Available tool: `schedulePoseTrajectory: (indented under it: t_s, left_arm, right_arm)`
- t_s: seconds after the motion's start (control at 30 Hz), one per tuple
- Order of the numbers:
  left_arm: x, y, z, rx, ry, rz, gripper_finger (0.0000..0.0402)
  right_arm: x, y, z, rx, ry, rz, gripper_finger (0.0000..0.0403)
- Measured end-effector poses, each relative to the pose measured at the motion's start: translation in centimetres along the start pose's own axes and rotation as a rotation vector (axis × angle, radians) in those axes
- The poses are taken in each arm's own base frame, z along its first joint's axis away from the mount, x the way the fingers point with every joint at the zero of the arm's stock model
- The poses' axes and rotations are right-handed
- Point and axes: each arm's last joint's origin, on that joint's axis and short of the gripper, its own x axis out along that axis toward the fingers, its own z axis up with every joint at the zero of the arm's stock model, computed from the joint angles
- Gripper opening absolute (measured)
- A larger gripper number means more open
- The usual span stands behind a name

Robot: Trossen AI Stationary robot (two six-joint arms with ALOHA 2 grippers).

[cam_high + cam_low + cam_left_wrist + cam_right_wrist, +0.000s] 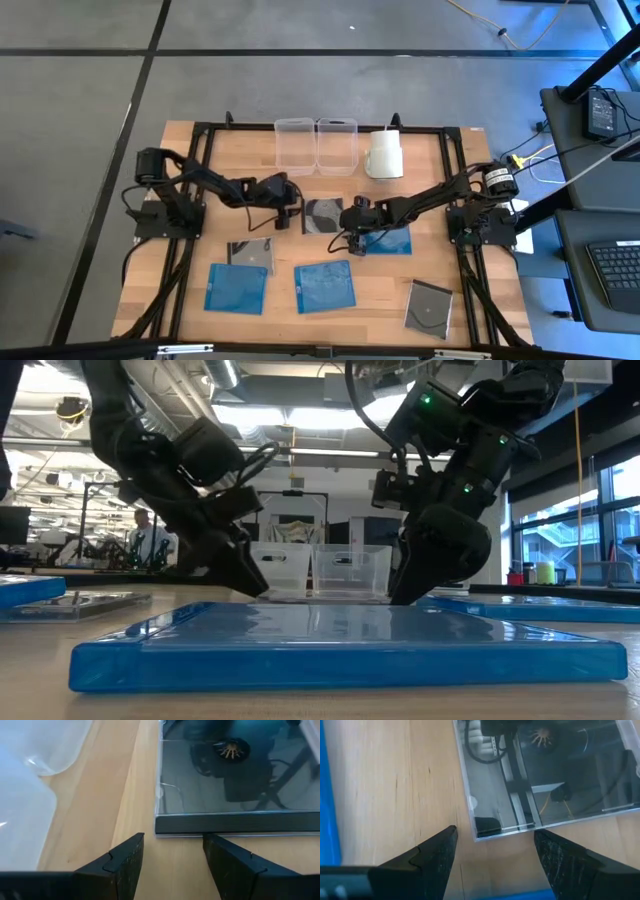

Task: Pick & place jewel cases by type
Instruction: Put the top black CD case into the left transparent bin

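Jewel case of dark grey plastic with a clear lid (322,214), thin, flat and square, lies on the wooden table (180,300) near its centre, squarely between the two arms, and the coming pick turns on which of them takes it. The left gripper (286,213) sits at the case's 9 o'clock in the high view, just beside that edge, fingers spread wide and holding nothing; in its wrist view the dark spine edge of the case (235,822) runs crosswise straight ahead of the fingers, so that edge faces the opening broadside. The right gripper (347,234) stands at about 4 o'clock from the case, also spread wide and empty, and its wrist view shows only a near corner of the case (485,827) ahead, so it meets the case cornerwise. In my judgement the left arm is the better squared to the case, though both are about equally near. The two clear rectangular plastic bins (316,145) wait at the case's 12 o'clock, well apart from it, while the other cases, translucent blue (326,285) and dark, lie toward 6 o'clock
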Motion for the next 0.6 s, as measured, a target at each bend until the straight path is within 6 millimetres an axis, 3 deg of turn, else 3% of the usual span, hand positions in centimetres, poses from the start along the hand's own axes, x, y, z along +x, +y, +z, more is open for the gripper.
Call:
schedulePoseTrajectory:
  t_s: [0.47, 0.6]
  left_arm:
    - [0.11, 0.63, -0.42, -0.056, 0.011, -0.139, 0.0209]
    - [0.11, 0.7, -0.44, -0.002, 0.014, -0.102, 0.0202]
  right_arm:
    - [0.06, -0.6, -0.07, -0.029, 0.019, -0.006, 0.0273]
    - [0.09, -0.76, -0.06, -0.038, 0.022, 0.002, 0.0273]
